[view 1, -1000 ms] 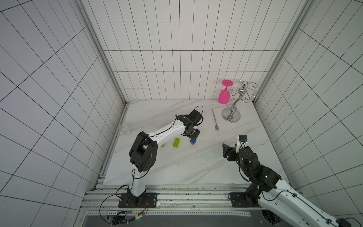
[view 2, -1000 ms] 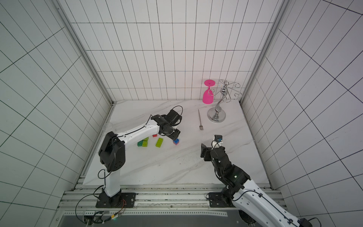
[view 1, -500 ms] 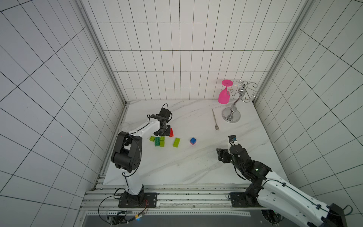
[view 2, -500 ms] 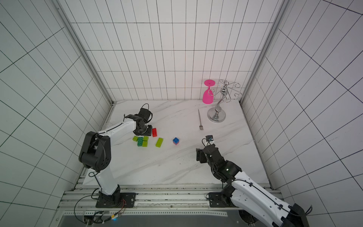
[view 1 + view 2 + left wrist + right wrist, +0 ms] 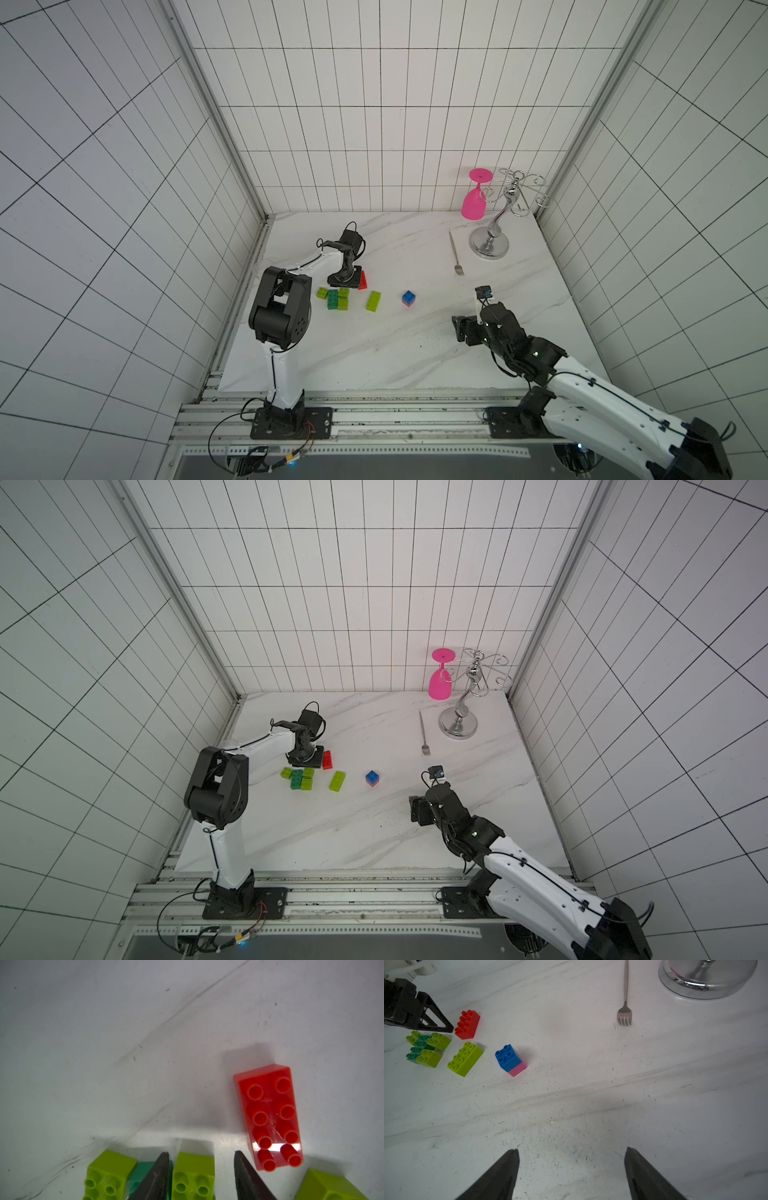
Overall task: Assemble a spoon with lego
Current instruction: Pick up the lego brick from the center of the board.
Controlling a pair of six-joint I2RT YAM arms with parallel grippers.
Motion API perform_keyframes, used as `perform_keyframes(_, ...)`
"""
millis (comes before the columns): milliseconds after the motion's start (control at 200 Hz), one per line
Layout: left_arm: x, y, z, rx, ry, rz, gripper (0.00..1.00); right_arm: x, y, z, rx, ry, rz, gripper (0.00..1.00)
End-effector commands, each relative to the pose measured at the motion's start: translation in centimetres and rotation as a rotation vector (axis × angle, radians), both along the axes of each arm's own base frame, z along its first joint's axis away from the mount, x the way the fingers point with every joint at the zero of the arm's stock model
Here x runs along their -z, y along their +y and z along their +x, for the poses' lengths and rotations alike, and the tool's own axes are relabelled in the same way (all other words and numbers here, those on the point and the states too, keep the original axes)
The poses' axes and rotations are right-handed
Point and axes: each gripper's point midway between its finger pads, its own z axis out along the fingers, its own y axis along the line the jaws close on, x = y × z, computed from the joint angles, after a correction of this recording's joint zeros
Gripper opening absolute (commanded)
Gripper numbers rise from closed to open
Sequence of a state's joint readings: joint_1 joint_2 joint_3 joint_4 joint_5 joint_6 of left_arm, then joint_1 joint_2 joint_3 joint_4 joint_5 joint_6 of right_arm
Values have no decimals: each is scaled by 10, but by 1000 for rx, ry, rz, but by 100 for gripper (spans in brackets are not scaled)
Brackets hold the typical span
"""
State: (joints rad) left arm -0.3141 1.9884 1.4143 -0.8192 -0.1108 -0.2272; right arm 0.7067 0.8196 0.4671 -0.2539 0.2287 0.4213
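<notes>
The lego lies on the marble table's left half. A flat cluster of unjoined lime and dark-green bricks is the spoon's head as it stands. My left gripper is low over its far edge, open, straddling one lime brick. One finger touches that brick and a gap shows at the other. The red brick lies just beside it. A loose lime brick and a blue-on-pink stack stand free. My right gripper is open and empty over bare table.
A metal fork lies at the back right. Beside it stands a chrome glass rack with a pink glass hung upside down. Tiled walls close in the table on three sides.
My left gripper has left the blue-on-pink stack and swung left to the green cluster, and its jaws have narrowed around a lime brick. The right arm has drawn back slightly.
</notes>
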Motion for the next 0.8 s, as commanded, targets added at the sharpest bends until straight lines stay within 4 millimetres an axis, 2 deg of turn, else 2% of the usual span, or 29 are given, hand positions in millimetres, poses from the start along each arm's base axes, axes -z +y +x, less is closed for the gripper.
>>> perform_keyframes(0,4,-2,5,9,4,4,48,-24,8,9,-11,-47,39,83)
perform_keyframes(190,13,12,-7,-45,24,52,49,-22,9,10,-12,-41,34,83)
perform_keyframes(465,12,5,-24,-52,24,-6,48,-19,10,11,-10,-35,25,83)
perform_keyframes(640,12,4,-31,-56,27,-1,39,-18,9,11,-8,-34,22,83)
perform_keyframes(795,2,2,-24,-46,-19,16,30,-17,9,12,-6,-32,18,83)
